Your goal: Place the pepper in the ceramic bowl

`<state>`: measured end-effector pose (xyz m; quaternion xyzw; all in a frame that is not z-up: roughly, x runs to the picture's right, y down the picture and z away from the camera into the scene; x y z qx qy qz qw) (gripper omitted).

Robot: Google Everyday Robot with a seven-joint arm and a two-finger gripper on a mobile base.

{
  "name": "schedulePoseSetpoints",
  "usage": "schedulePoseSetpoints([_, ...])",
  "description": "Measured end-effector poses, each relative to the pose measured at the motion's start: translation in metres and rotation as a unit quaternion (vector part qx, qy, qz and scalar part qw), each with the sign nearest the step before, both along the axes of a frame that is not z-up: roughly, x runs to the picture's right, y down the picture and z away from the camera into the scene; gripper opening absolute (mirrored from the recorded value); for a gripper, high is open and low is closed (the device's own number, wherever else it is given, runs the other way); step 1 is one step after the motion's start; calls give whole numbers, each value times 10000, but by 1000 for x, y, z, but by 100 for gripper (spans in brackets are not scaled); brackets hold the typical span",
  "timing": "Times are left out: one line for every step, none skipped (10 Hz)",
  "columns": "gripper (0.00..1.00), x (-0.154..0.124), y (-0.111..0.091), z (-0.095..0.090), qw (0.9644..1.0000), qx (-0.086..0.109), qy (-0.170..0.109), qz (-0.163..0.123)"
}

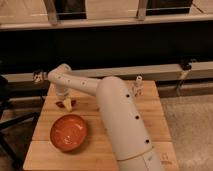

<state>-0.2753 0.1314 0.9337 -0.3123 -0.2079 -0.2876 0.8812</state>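
Gripper [65, 104] sits low at the table's [150, 112] far-left corner, directly over the pepper [60, 104], evidently positioned to pick it up; grip not discernible. Pepper lies on the table just behind the bowl [69, 132]. Bowl appears empty, close by for the transfer.

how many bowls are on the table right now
1: the ceramic bowl sits on the wooden table's front left part, just in front of the gripper. The robot arm covers the table's middle, so another could be hidden behind it.
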Motion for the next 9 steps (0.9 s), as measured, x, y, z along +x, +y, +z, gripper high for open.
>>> schedulePoseSetpoints([80, -2, 1, 3, 10000, -19, -28, 8])
schedulePoseSetpoints([80, -2, 1, 2, 10000, -17, -31, -6])
schedulePoseSetpoints([80, -2, 1, 1, 10000, -21, -24, -20])
schedulePoseSetpoints([80, 0, 0, 0, 10000, -24, -17, -17])
schedulePoseSetpoints([80, 0, -1, 0, 10000, -21, -18, -18])
schedulePoseSetpoints([80, 0, -1, 0, 10000, -18, -17, -19])
schedulePoseSetpoints([80, 0, -1, 0, 10000, -19, -18, -16])
schedulePoseSetpoints([80, -1, 0, 2, 10000, -31, -39, -14])
schedulePoseSetpoints([80, -3, 1, 4, 10000, -40, -57, -12])
